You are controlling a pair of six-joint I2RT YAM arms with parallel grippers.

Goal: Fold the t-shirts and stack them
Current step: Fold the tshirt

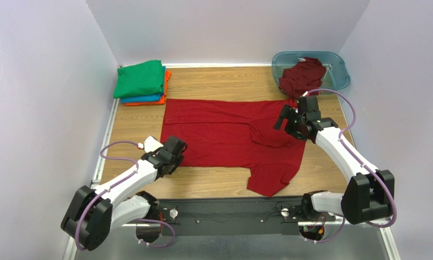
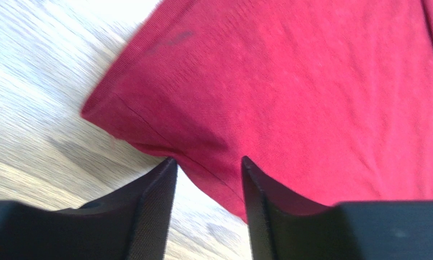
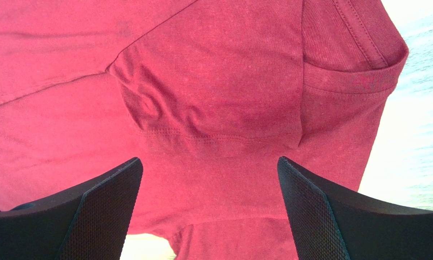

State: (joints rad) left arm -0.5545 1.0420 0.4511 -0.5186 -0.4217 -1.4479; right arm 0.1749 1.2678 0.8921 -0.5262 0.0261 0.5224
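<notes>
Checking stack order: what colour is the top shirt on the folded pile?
The top shirt is green, top external view.

A wood-grain tabletop [image 1: 224,81] is enclosed on three sides by plain pale lilac walls [image 1: 218,27], evenly lit; a dark metal ledge [image 1: 246,246] is seen along its near edge.

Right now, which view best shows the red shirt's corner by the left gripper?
Left wrist: the corner of the dark red t-shirt fills the frame, at the left gripper. Top external half hides it under that gripper. Right wrist shows another part of the shirt.
</notes>
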